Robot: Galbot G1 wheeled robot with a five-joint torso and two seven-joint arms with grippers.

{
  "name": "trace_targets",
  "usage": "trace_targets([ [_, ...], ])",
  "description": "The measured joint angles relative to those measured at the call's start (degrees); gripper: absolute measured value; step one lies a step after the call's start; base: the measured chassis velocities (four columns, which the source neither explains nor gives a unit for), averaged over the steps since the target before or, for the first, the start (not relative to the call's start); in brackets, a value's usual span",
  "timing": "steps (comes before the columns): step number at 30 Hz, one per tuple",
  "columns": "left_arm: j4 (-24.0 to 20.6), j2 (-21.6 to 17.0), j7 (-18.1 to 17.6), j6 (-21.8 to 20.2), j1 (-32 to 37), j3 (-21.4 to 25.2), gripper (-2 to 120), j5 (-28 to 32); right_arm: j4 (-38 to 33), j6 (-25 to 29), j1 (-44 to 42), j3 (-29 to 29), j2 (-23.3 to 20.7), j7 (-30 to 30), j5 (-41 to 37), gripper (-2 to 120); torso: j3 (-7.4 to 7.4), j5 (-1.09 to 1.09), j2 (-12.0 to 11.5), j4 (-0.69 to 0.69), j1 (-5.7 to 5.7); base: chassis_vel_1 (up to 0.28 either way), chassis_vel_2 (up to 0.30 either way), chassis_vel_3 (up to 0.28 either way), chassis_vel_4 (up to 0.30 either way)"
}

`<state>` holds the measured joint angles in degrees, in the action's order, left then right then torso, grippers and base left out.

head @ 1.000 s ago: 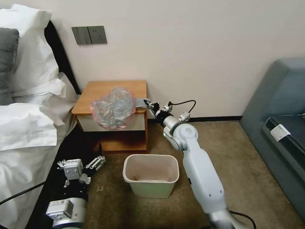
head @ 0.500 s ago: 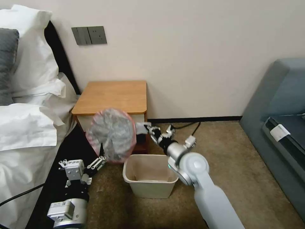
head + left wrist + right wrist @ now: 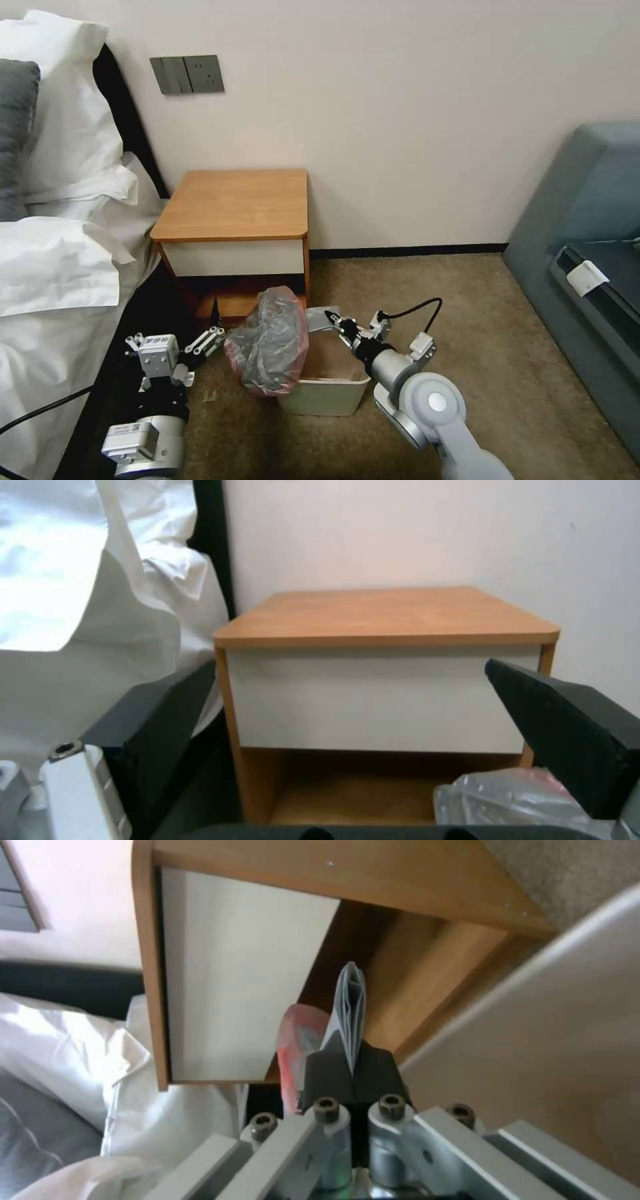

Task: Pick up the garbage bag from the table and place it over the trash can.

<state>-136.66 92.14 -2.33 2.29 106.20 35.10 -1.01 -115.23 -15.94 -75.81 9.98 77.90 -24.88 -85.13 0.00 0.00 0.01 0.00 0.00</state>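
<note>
The garbage bag [image 3: 270, 343], crinkled grey film with a pinkish rim, hangs low over the left side of the beige trash can [image 3: 327, 397] and hides that side of its rim. My right gripper [image 3: 331, 316] is above the can's opening, shut on a folded grey flap of the bag [image 3: 350, 1005]; the can's wall [image 3: 547, 1040] is close beside it. The table [image 3: 233, 200] stands behind with a bare top. My left gripper [image 3: 200, 343] waits open well above the floor by the bed, left of the bag, facing the table [image 3: 387, 615]. A corner of the bag [image 3: 507, 800] lies by its finger.
White bed linen [image 3: 60, 267] is at the left, close to the left arm. A grey sofa [image 3: 587, 220] stands at the right. Brown carpet [image 3: 480, 313] stretches between the can and the sofa. A black cable [image 3: 427, 307] loops from the right wrist.
My right gripper has carried the bag off the table top, forward and down to the trash can. The left arm has stayed where it was.
</note>
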Motion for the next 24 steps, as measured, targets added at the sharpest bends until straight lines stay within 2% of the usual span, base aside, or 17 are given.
trace_targets([
  [11, 0.77, 0.0, 0.01, 0.07, -0.74, 0.27, 100, 0.4, -0.86, -0.44, -2.18, -0.79, -0.96, -1.07, 3.27, 2, 0.0, 0.0, 0.0, 0.0, 0.0, 0.0, 0.0, 0.0, 0.0],
  [14, 1.27, 0.0, 0.02, 0.08, -1.13, 0.22, 100, 0.74, -1.73, -2.7, -2.76, -1.18, -1.71, -1.86, 6.5, 17, 0.0, 0.0, 0.0, 0.0, 0.0, 0.0, 0.0, 0.0, 0.0],
  [17, 1.45, 0.0, 0.02, 0.08, -1.28, 0.21, 100, 0.92, -2.31, -3.81, -2.94, -1.45, -1.91, -2.83, 7.66, 22, 0.0, 0.0, 0.0, 0.0, 0.0, 0.0, 0.0, 0.0, 0.0],
  [18, 1.63, 0.0, 0.02, 0.08, -1.45, 0.21, 100, 1.15, -3.23, -4.43, -3.07, -2.17, -2.15, -4.49, 9.52, 30, 0.0, 0.0, 0.0, 0.0, 0.0, 0.0, 0.0, 0.0, 0.0],
  [20, 1.81, 0.0, 0.02, 0.09, -1.69, 0.24, 100, 1.47, -4.32, -4.53, -3.04, -3.15, -2.41, -6.06, 12.52, 38, 0.0, 0.0, 0.0, 0.0, 0.0, 0.0, 0.0, 0.0, 0.0],
  [23, 1.89, 0.0, 0.02, 0.09, -1.79, 0.27, 100, 1.66, -4.77, -4.53, -2.88, -3.68, -2.64, -6.74, 14.35, 43, 0.0, 0.0, 0.0, 0.0, 0.0, 0.0, 0.0, 0.0, 0.0],
  [24, 2.07, 0.0, 0.02, 0.17, -1.96, 0.41, 100, 2.01, -5.23, -4.56, -2.47, -4.5, -3.08, -7.73, 17.02, 53, 0.0, 0.0, 0.0, 0.0, 0.0, 0.0, 0.0, 0.0, 0.0],
])
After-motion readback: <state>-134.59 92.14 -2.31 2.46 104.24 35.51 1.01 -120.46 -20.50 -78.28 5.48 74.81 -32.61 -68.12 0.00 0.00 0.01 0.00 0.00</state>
